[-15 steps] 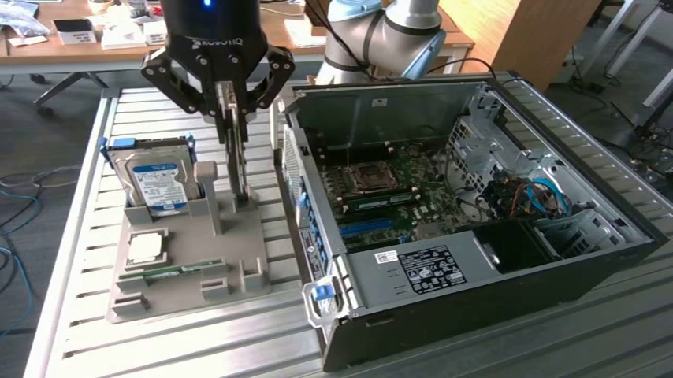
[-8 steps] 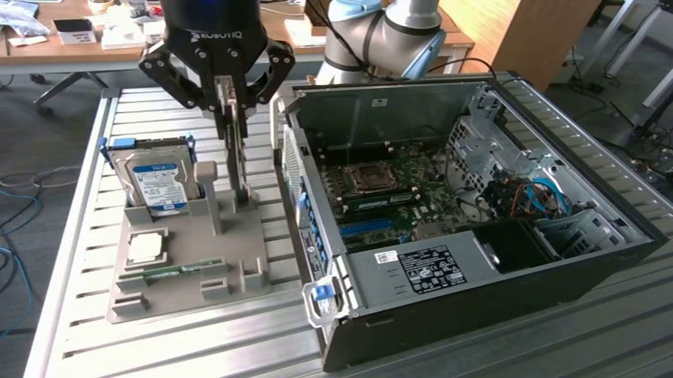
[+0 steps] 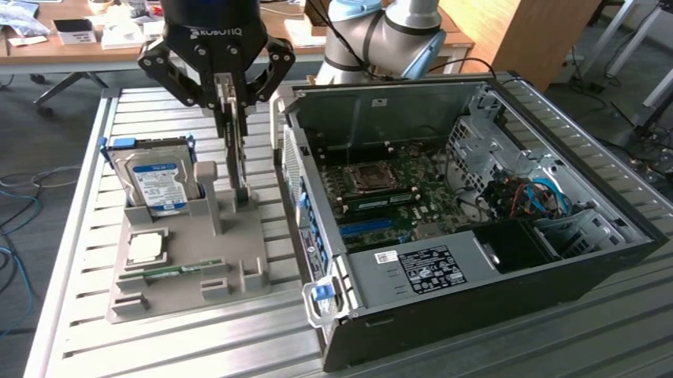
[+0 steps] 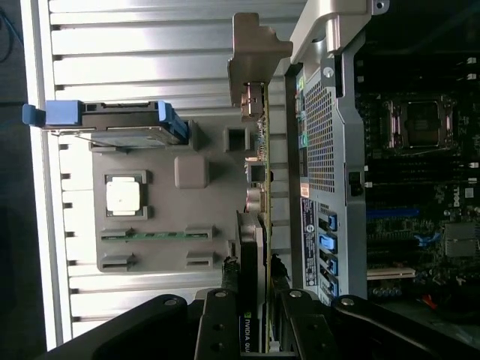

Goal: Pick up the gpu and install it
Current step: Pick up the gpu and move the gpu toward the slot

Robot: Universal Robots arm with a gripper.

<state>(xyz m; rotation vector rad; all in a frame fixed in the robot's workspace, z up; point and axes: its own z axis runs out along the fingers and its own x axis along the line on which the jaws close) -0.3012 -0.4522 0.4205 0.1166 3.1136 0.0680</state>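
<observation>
Gpu (image 4: 253,240) stands on edge, clamped in the pincer (image 4: 253,283), its long axis parallel to the case (image 3: 474,315) wall, which lies just beside it toward the exterior view's right.

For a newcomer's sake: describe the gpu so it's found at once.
Beside the open computer case, to the exterior view's left, sits a grey holder. At its side nearest the case the gpu stands on edge in the gripper. It is a thin green card with a dark cooler, unlike the blue-labelled hard drive.
</observation>
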